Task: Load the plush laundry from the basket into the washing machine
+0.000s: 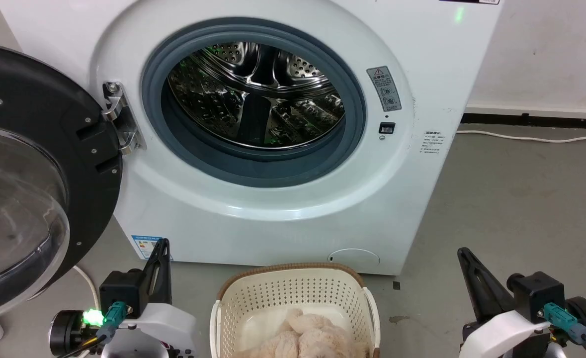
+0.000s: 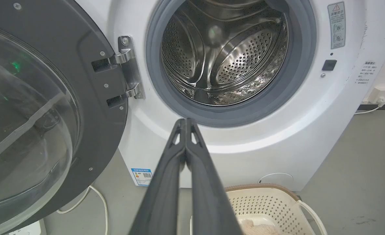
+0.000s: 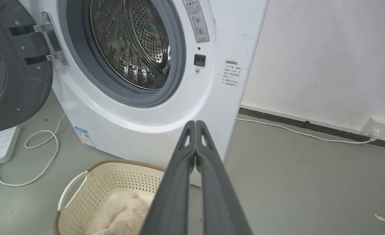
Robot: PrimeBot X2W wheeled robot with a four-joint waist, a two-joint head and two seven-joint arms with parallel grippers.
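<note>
Nearest you, the plush laundry (image 1: 305,335) lies in the basket (image 1: 293,293) on the floor (image 1: 511,199), between your 2 pairs of jaws and apart from both. Left jaws and right jaws: pressed shut, gripping nothing. Beyond stands the washing machine (image 1: 273,223), door (image 1: 39,124) swung open leftward.

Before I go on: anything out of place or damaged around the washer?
Nothing serious. The washer has its door open, the drum looks empty, and the plush sits in the upright basket. Only a loose white cable and power strip lie on the floor by the door.
</note>
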